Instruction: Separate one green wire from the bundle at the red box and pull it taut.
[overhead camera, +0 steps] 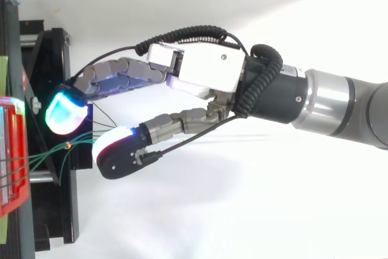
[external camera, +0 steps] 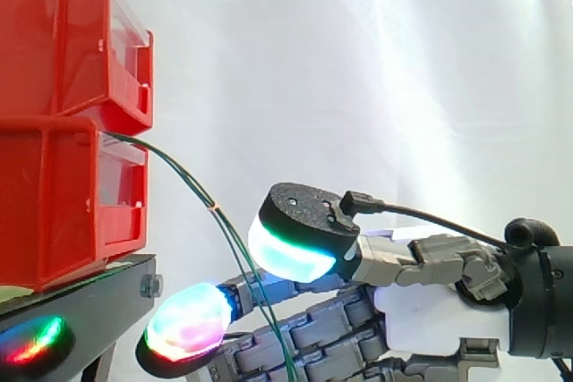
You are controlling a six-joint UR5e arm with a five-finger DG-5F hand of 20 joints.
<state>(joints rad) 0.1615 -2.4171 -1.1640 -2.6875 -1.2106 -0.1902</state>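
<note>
Red bins [external camera: 63, 131] are sitting stacked at the far left on the black stand [external camera: 98, 301], with open room and just white curtain [external camera: 358, 60] off their front edge. Green wires [external camera: 211, 207] are coming out of the bins' front between the two tiers, slanting right and down away from them. Right of the bins the hand [external camera: 439, 315] is reaching in with its fingers [external camera: 190, 321] pretty straight and the thumb spread apart. The wires are running through that gap, not pinched as far as I can see.
</note>
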